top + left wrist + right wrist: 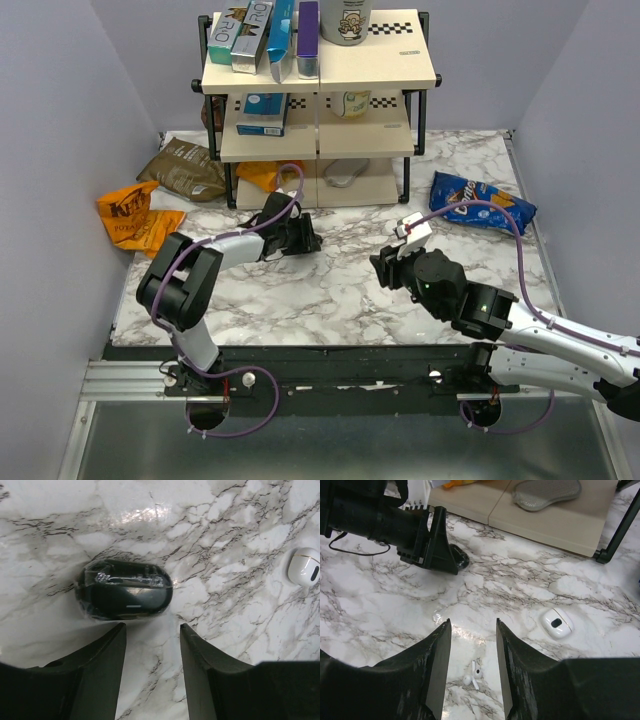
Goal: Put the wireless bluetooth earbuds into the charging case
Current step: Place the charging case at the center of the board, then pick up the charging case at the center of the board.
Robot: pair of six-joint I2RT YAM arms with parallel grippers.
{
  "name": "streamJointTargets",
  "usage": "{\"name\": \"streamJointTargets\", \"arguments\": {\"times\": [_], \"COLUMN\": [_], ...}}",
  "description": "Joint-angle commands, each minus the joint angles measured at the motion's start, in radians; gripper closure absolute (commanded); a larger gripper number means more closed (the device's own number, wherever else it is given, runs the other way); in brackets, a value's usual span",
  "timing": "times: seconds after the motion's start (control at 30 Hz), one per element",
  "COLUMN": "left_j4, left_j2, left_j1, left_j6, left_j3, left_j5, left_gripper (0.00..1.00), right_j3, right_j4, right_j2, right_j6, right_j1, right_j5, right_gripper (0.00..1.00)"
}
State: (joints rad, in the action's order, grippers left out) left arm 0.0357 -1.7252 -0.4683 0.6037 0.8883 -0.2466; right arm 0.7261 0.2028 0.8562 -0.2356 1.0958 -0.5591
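My left gripper (pixel 152 626) sits low over the marble with its fingers spread wide and nothing between them. The black case (pixel 124 590) lies just beyond the fingertips, not touching them. That puts it near the middle of the table (pixel 330 300), a little toward the left edge and short of the shelf (pixel 395 60) at the far edge. Its lid looks shut: I see a glossy oval with a seam and no pale inside. I cannot find the black buds in any view. They may be inside the case or hidden by an arm; I cannot tell which.

My right gripper (pixel 473 621) is also wide and empty, hovering right of the middle, closer to the near edge. Between its fingers I see a pair of white buds (pixel 472 676) loose on the marble, close together. A white case (pixel 556 623) lies beyond them to the right, apart from the black one.

My reading is that the job is either finished bar a check or not really begun. If the black buds are out, everything is left: open the lid, find both buds, seat each one. With the lid shut and no bud held, I would not count any step as shown done.
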Motion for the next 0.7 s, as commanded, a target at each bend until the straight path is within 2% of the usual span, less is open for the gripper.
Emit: {"name": "streamJointTargets", "arguments": {"times": [0.0, 0.27, 0.33, 0.37, 0.4, 0.43, 0.47, 0.5, 0.57, 0.63, 0.67], "left_j4": [-0.144, -0.303, -0.303, -0.300, -0.289, -0.251, -0.217, -0.185, -0.122, -0.106, -0.083], "left_j2": [0.078, 0.323, 0.412, 0.436, 0.464, 0.514, 0.538, 0.558, 0.599, 0.625, 0.633], "left_j1": [0.040, 0.057, 0.040, 0.016, 0.001, -0.009, -0.019, -0.020, -0.023, -0.026, -0.026], "left_j6": [-0.047, -0.078, -0.076, -0.074, -0.061, -0.041, -0.010, 0.039, 0.210, 0.330, 0.341], "left_j3": [-0.012, -0.046, -0.074, -0.083, -0.095, -0.129, -0.156, -0.182, -0.247, -0.278, -0.285], "left_j5": [0.050, 0.173, 0.237, 0.263, 0.286, 0.303, 0.305, 0.311, 0.378, 0.377, 0.362], "left_gripper": [0.44, 0.42, 0.33, 0.31, 0.24, 0.02, 0.01, 0.01, 0.01, 0.01, 0.01], "right_j3": [-0.010, -0.010, -0.011, -0.008, -0.007, -0.005, -0.005, -0.007, 0.002, 0.010, 0.015], "right_j4": [-0.020, -0.023, -0.025, -0.025, -0.026, -0.022, -0.023, -0.022, -0.022, -0.014, -0.008], "right_j2": [-0.013, 0.003, 0.015, 0.036, 0.046, 0.056, 0.061, 0.073, 0.083, 0.095, 0.098], "right_j6": [-0.011, -0.028, -0.050, -0.056, -0.071, -0.080, -0.094, -0.111, -0.119, -0.134, -0.142], "right_j1": [0.001, 0.001, 0.001, -0.001, -0.002, -0.001, -0.002, -0.004, -0.005, -0.007, -0.008], "right_j5": [-0.007, -0.041, -0.079, -0.088, -0.108, -0.114, -0.122, -0.116, -0.102, -0.096, -0.096], "right_gripper": [0.50, 0.50, 0.48, 0.42, 0.37, 0.32, 0.24, 0.21, 0.18, 0.17, 0.16]}}
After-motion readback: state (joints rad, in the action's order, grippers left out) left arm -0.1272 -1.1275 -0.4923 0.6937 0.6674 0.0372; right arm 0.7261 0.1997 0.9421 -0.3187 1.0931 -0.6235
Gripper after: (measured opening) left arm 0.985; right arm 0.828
